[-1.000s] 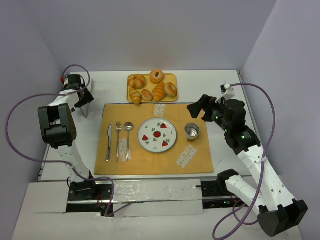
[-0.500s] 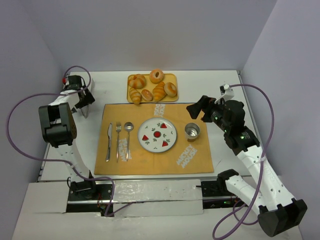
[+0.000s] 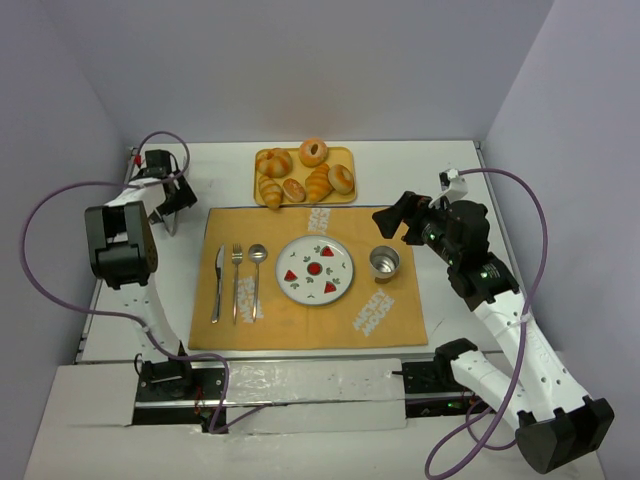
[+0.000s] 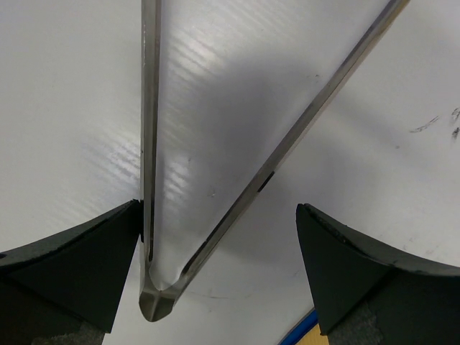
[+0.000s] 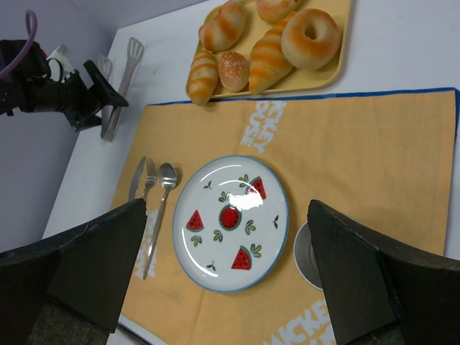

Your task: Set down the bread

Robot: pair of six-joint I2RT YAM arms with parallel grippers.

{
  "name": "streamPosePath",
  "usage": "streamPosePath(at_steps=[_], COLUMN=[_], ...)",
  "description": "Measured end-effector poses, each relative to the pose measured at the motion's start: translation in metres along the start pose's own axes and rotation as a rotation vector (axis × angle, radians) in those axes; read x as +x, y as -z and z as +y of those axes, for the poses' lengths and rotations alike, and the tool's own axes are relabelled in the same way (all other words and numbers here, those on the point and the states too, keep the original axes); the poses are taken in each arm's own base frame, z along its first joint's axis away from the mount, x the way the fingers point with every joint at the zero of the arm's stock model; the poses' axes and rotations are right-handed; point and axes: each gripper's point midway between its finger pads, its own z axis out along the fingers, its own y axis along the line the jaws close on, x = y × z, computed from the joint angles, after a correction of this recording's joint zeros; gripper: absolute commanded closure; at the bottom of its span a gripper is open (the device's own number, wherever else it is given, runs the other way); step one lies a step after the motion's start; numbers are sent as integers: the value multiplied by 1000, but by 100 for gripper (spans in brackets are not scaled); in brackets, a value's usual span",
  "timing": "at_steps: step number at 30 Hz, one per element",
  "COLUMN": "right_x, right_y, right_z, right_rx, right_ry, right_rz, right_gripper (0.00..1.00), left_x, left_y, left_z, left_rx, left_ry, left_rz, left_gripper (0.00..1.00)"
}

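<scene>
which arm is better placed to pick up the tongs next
Left: the left end effector, open, straddles the tongs; the right end effector sits by the cup across the placemat.

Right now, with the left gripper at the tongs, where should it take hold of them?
Probably across both arms of the tongs, just beyond their joined end, from straight above: they lie flat in a narrow V, and the open left gripper straddles it, a finger outside each arm.

Robot lab cell: plain lavender walls box in white table; purple cables loop loose; staged place setting.
</scene>
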Motion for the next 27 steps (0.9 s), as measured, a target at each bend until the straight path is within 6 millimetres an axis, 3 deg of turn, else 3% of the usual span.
streamPosePath(at_steps=[10, 27], right_x=[0, 5], right_y=[0, -2], right_z=[0, 0], right_rx=[-1, -10], right_ry=[0, -10], right_rz=[-1, 10], right_gripper=[0, 0], left_x=[-12, -8], left_y=[-8, -11], left_z=[-5, -8], left_rx=[-21, -17], left_ry=[-3, 3], left_rz=[-20, 5], left_gripper=[1, 5])
